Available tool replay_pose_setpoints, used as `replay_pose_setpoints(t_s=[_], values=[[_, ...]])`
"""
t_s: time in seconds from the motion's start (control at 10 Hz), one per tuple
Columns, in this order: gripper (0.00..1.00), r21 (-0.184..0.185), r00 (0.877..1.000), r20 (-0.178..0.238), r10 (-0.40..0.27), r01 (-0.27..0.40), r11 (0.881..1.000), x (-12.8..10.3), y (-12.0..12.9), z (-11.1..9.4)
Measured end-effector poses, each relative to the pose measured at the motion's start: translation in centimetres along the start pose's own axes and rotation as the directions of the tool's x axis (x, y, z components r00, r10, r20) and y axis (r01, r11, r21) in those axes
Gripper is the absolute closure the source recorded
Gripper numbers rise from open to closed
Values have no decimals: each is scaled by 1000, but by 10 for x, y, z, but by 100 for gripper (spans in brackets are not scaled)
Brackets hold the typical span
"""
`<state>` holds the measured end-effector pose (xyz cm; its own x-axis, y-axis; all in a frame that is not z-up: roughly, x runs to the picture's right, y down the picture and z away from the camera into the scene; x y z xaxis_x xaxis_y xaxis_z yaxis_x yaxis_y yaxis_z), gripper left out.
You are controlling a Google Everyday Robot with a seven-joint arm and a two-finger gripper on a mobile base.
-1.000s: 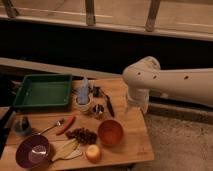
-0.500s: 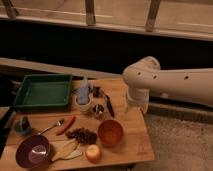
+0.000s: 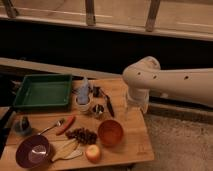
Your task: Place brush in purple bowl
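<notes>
The brush (image 3: 109,105), slim and dark with a black handle, lies on the wooden table (image 3: 135,142) to the right of a small metal cup. The purple bowl (image 3: 34,151) sits at the table's front left corner with a shiny pale inside and nothing in it. My white arm (image 3: 165,80) reaches in from the right. My gripper (image 3: 133,107) hangs below the wrist, just right of the brush and above the table's right side. It holds nothing that I can see.
A green tray (image 3: 42,91) stands at the back left. A white cup with a blue cloth (image 3: 83,97), a metal cup (image 3: 98,110), an orange bowl (image 3: 110,132), a red pepper (image 3: 66,125), a silver spoon (image 3: 50,127), a dark cluster (image 3: 82,134), an apple (image 3: 93,152) and a wooden spatula (image 3: 65,149) crowd the table.
</notes>
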<state>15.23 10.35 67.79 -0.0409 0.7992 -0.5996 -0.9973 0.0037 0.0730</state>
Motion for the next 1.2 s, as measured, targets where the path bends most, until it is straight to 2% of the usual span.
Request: replay_pose_setpoints(t_s=[0.2,0.4,0.5,0.7,0.8,1.0,1.1,1.2], values=[[39,3,1000,6,-7,7,1000,0,0,-1],[39,22,996,78,-51,50,999,-2,10,-13],[39,26,989,127,-76,73,997,-6,22,-20],[39,21,967,211,-144,142,990,-20,62,-25],[39,16,956,236,-175,177,984,-26,78,-27],[39,10,922,289,-259,268,963,-37,108,-31],[39,8,911,303,-279,291,957,-41,116,-33],[39,8,911,303,-278,290,957,-41,115,-33]])
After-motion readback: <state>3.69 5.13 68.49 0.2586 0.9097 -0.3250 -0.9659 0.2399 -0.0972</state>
